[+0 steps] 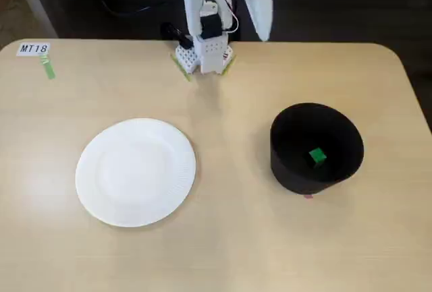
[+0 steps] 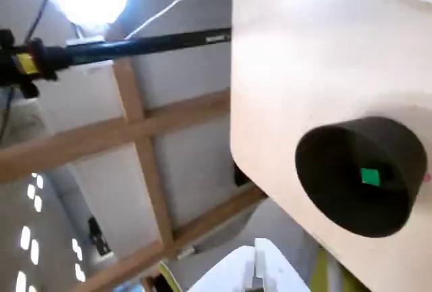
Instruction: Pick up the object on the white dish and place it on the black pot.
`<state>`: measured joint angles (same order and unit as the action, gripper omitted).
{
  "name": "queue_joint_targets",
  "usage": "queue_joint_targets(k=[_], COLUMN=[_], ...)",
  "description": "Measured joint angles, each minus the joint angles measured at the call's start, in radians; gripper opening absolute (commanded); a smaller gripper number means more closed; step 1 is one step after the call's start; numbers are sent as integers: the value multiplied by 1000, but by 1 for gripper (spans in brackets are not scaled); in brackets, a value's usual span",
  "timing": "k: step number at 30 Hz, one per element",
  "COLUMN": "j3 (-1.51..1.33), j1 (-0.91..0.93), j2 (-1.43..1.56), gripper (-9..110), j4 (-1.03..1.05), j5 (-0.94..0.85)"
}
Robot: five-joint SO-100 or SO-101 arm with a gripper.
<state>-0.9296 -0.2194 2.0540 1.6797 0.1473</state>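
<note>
The green cube (image 1: 316,156) lies on the floor of the black pot (image 1: 297,170) at the right of the fixed view; the wrist view shows it there too (image 2: 370,177). The white dish (image 1: 135,172), left of centre on the worktop (image 1: 229,238), is bare. The claw is shut and empty.

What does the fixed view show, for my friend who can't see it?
A tiny green cube sits inside a black pot on the right of a tan table. An empty white paper plate lies on the left, and the white robot arm stands at the far edge.
</note>
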Motion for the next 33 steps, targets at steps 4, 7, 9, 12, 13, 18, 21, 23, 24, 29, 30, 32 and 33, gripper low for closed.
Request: queue_joint_targets(k=[4, 7, 9, 12, 13, 18, 21, 23, 24, 29, 30, 32, 33], j3=[-258, -523, -712, -969, -1046, -1390, -1554, -1644, -1692, -1919, -1950, -1990, -2010], j1=[51, 91, 112, 141, 153, 196, 232, 219, 218, 219, 218, 218, 218], j2=[245, 410, 497, 627, 670, 871, 976, 1028, 1058, 1149, 1150, 1163, 1163], gripper=[0, 0, 0, 0, 0, 0, 0, 0, 0, 0, 0, 0, 0], j4=[-118, -262, -341, -436, -460, -566, -600, -623, -634, -655, -655, -658, -660], j5=[-9, -26, -35, -46, -51, -83, -98, -98, -97, -89, -89, -89, -89])
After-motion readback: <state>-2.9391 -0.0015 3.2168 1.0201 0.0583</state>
